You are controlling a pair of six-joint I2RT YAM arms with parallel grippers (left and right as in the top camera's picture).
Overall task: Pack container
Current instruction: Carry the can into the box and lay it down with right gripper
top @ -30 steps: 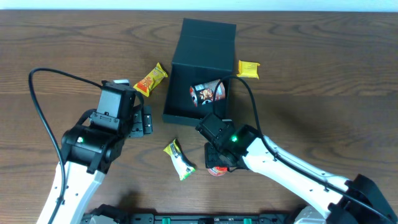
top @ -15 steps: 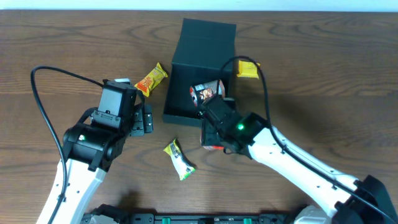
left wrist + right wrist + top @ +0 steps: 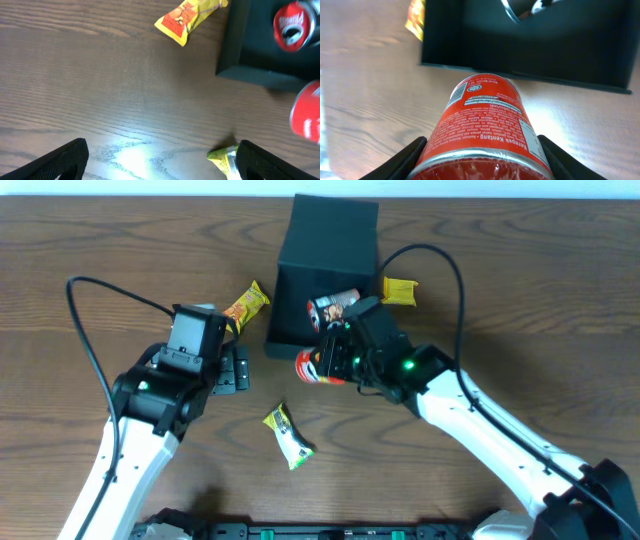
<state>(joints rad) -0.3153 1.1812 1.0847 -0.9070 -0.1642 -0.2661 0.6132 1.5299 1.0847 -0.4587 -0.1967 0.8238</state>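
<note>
Left gripper [image 3: 235, 370] hovers over the bare worktop [image 3: 80, 250] left of centre, jaws spread wide with nothing between them. In the left wrist view its fingertips [image 3: 65, 160] sit at the bottom corners with wood grain and part of the green-and-yellow packet showing in the gap. Just beyond it an orange-yellow snack packet [image 3: 243, 308] lies flat and tilted, near the left wall of the container but apart from it. Toward the front edge a green-and-yellow packet [image 3: 288, 437] lies alone on the worktop, well apart from the container. The container [image 3: 330, 235] stands at centre rear: a dark box, lid flap raised at the far side, mouth open upward. Inside it a printed can [image 3: 333, 307] lies on its side, pull-tab end visible in the left wrist view. Right gripper [image 3: 335, 362] is clamped across the body of a red can [image 3: 312, 366], which is held on its side. The right wrist view shows one finger on each flank of the can. The red can sits at the near wall of the container, by the near-left corner, outside the box. Cannot tell whether it touches the wall or the worktop. Right of the container a small yellow packet [image 3: 399, 290] lies just beside the right wall. A black cable [image 3: 440, 260] arcs above the right arm.
</note>
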